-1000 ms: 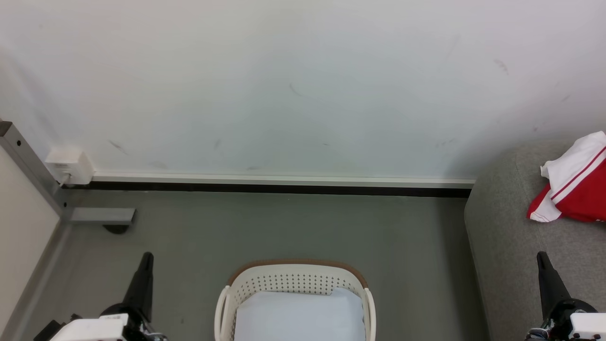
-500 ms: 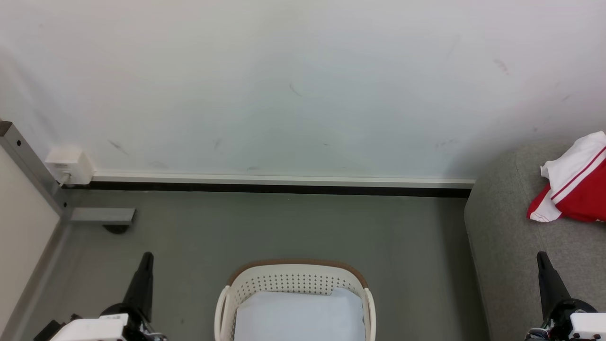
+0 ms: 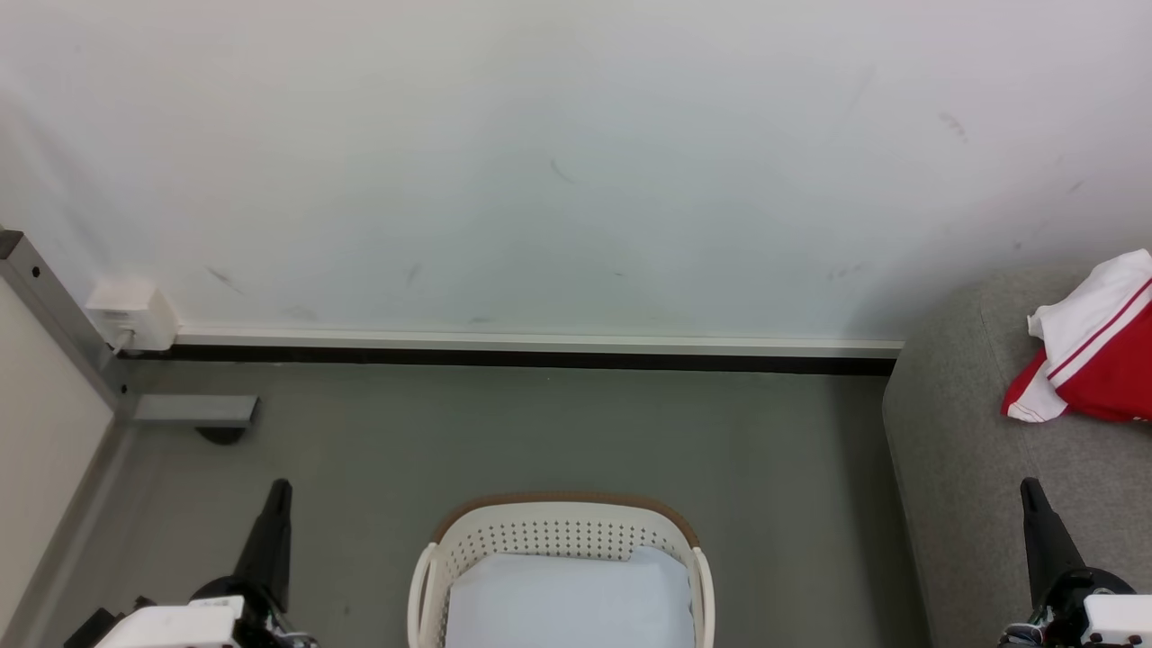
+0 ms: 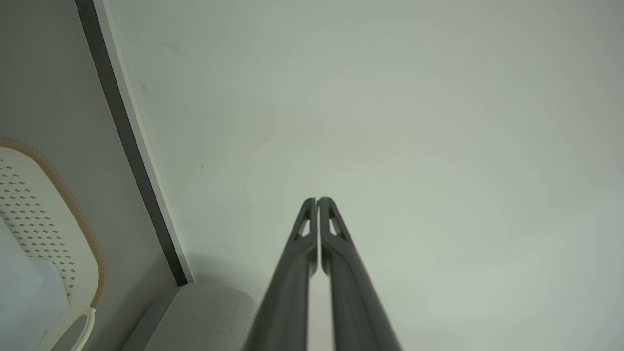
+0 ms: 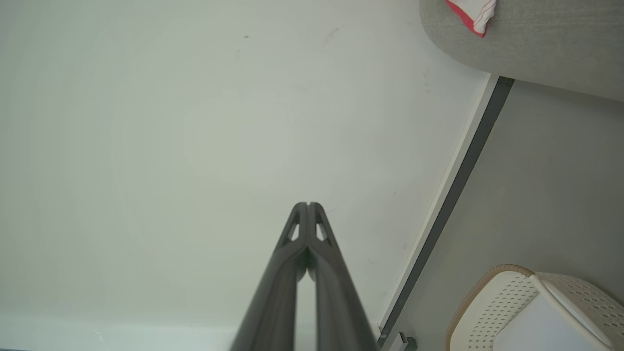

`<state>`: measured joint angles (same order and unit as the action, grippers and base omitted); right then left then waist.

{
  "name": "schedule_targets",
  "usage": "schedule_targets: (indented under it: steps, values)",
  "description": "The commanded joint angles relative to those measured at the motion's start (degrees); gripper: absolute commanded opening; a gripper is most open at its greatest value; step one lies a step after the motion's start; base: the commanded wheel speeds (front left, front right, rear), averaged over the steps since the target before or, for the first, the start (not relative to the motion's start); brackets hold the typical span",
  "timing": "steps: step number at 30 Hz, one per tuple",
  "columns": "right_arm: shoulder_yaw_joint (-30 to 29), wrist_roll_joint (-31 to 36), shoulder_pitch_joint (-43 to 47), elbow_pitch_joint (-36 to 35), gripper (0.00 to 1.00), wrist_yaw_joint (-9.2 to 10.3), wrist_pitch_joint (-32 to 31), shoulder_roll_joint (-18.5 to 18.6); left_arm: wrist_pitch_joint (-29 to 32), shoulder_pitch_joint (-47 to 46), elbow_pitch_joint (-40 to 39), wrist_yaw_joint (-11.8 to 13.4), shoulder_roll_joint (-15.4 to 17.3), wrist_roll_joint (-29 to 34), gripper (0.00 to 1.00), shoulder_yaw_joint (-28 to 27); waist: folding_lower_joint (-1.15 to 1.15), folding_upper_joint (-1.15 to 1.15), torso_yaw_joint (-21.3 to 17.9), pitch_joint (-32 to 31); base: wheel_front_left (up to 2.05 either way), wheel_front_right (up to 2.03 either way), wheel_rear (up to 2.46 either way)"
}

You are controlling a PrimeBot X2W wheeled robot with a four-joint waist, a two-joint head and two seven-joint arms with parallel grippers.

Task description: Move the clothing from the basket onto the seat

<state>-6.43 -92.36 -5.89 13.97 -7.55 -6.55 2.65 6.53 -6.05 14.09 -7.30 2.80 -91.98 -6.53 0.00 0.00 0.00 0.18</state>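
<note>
1. The left gripper (image 4: 317, 201) sits left of the basket (image 3: 562, 506), well apart from it. Its two fingers are pressed together with nothing between them.
2. The pale blue clothing (image 3: 567, 598) lies inside the basket. It reaches almost from wall to wall, and its top is smooth and flat.
3. I judge this clothing light, soft and limp, so it should sag and drape once lifted. The flat face offers the fingertips little to bite on. I plan to pinch a raised edge or corner near the basket's far wall, taking a fold rather than a single layer. I then plan to lift high enough for the trailing cloth to clear the basket rim.
4. The seat (image 3: 954, 468) lies right of the basket, with bare floor between them.
5. The right gripper (image 5: 308, 204) sits right of the basket, well apart from it. Its fingers are closed on nothing.
6. A red and white garment (image 3: 1093, 360) lies on the seat, farthest right of the basket.
</note>
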Motion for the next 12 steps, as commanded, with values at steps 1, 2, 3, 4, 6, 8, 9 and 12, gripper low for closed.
schedule_targets:
  steps: [1, 2, 3, 4, 6, 8, 9, 12]
  values:
    - [-0.2, -0.1, -0.8, 0.2, 0.0, 0.12, -0.2, 0.4, 0.2, -0.4, -0.2, -0.4, 0.1, -0.8, 0.0, -0.1, 0.0, 0.0, 0.0, 0.0, 0.0, 0.0, 0.0]
    - [-0.2, -0.1, -0.8, 0.2, 0.0, 0.12, -0.2, 0.4, 0.2, -0.4, -0.2, -0.4, 0.1, -0.8, 0.0, -0.1, 0.0, 0.0, 0.0, 0.0, 0.0, 0.0, 0.0]
    - [-0.2, -0.1, -0.8, 0.2, 0.0, 0.12, -0.2, 0.4, 0.2, -0.4, -0.2, -0.4, 0.1, -0.8, 0.0, -0.1, 0.0, 0.0, 0.0, 0.0, 0.0, 0.0, 0.0]
    - [-0.2, -0.1, -0.8, 0.2, 0.0, 0.12, -0.2, 0.4, 0.2, -0.4, -0.2, -0.4, 0.1, -0.8, 0.0, -0.1, 0.0, 0.0, 0.0, 0.0, 0.0, 0.0, 0.0]
    - [-0.2, -0.1, -0.8, 0.2, 0.0, 0.12, -0.2, 0.4, 0.2, -0.4, -0.2, -0.4, 0.1, -0.8, 0.0, -0.1, 0.0, 0.0, 0.0, 0.0, 0.0, 0.0, 0.0]
    - [-0.2, -0.1, -0.8, 0.2, 0.0, 0.12, -0.2, 0.4, 0.2, -0.4, -0.2, -0.4, 0.1, -0.8, 0.0, -0.1, 0.0, 0.0, 0.0, 0.0, 0.0, 0.0, 0.0]
    - [-0.2, -0.1, -0.8, 0.2, 0.0, 0.12, -0.2, 0.4, 0.2, -0.4, -0.2, -0.4, 0.1, -0.8, 0.0, -0.1, 0.0, 0.0, 0.0, 0.0, 0.0, 0.0, 0.0]
    - [-0.2, -0.1, -0.8, 0.2, 0.0, 0.12, -0.2, 0.4, 0.2, -0.4, -0.2, -0.4, 0.1, -0.8, 0.0, -0.1, 0.0, 0.0, 0.0, 0.0, 0.0, 0.0, 0.0]
